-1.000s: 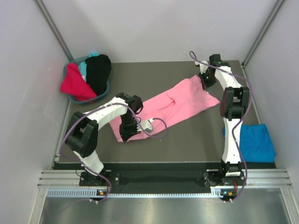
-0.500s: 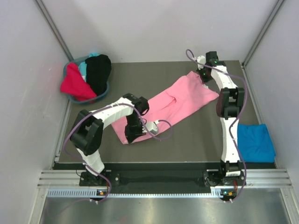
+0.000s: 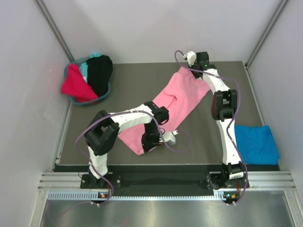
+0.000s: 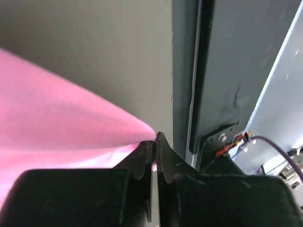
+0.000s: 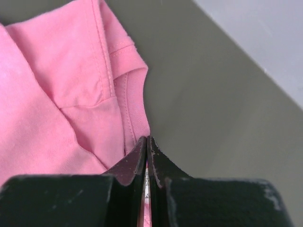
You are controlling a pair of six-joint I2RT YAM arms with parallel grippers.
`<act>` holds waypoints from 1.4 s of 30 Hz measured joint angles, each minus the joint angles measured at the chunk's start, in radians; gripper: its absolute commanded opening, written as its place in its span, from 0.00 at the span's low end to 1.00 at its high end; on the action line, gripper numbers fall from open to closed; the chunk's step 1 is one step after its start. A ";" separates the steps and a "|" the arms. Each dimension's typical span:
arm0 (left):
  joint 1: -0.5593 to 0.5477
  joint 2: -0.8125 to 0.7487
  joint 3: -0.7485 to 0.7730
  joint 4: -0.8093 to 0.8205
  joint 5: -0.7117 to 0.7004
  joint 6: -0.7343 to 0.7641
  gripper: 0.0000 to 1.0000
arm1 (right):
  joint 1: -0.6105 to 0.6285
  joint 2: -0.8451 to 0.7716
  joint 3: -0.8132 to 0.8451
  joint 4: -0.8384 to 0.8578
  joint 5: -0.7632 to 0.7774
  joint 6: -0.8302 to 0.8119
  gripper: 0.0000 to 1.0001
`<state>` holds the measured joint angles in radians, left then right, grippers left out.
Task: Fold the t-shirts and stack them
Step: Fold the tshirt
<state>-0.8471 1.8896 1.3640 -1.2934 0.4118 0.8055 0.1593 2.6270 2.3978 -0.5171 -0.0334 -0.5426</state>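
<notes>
Soft, even light from overhead lit the grey tabletop (image 3: 118, 90), leaving only faint shadows under the left arm (image 3: 125, 117), while the white walls (image 3: 142, 28) glared almost featureless. The pink t-shirt (image 5: 57, 94) showed fairly crisp only in the right wrist view; the left pincer (image 4: 154, 142) and right pincer (image 5: 147, 144) loomed dark and blurred at close range.

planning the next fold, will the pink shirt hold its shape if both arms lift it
Probably not. The pink shirt lies creased and doubled over, so it looks floppy and would likely sag between grips. Cloth pulls to a thin point at the left gripper, suggesting light, stretchy fabric. The right gripper pinches only an edge, which might slip.
</notes>
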 measured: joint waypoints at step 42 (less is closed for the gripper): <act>-0.180 0.363 0.423 0.161 0.263 -0.276 0.39 | 0.106 0.178 0.076 0.622 0.013 -0.065 0.41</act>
<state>-1.0267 2.2528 1.7866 -1.1328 0.6750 0.5297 0.2653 2.8048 2.4737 0.1047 -0.0208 -0.6079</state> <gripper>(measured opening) 0.357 0.276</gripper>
